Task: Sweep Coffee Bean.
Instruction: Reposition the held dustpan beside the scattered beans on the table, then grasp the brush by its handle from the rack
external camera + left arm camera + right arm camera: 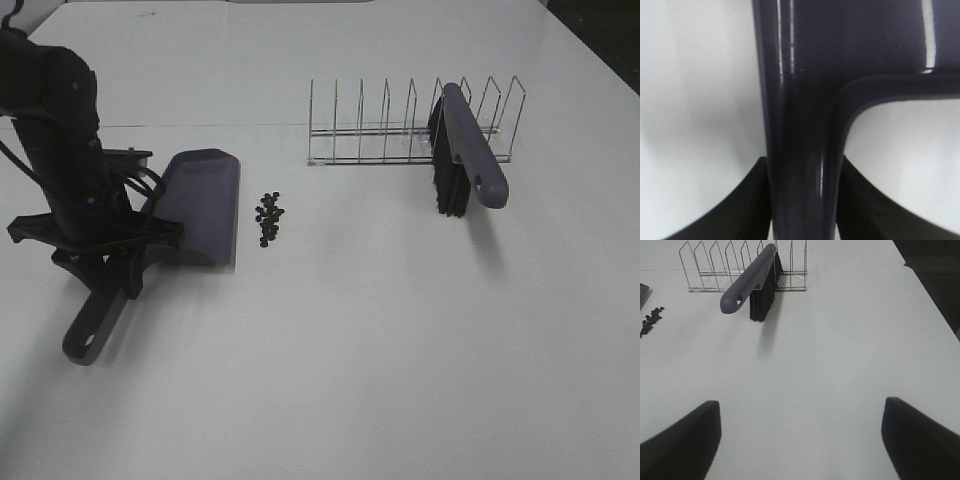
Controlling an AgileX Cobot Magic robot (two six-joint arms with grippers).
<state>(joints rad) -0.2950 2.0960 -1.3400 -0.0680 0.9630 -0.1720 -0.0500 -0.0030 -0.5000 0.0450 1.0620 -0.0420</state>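
Left end effector [122, 258] clamps tight on the handle [92, 325] of the grey-purple plastic dustpan [205, 200], dark coffee beans [269, 218] clustered just off its lip. Right end effector [800, 440] gapes wide and empty. It's the nearer one to the black-bristled grey-purple brush [747, 280] leaning on the wire rack [710, 270] beyond, long axis slanting toward it.

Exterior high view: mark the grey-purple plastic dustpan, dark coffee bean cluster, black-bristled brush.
grey-purple plastic dustpan [205, 195], exterior high, pan floor.
dark coffee bean cluster [269, 218], exterior high, middle.
black-bristled brush [470, 145], exterior high, handle.
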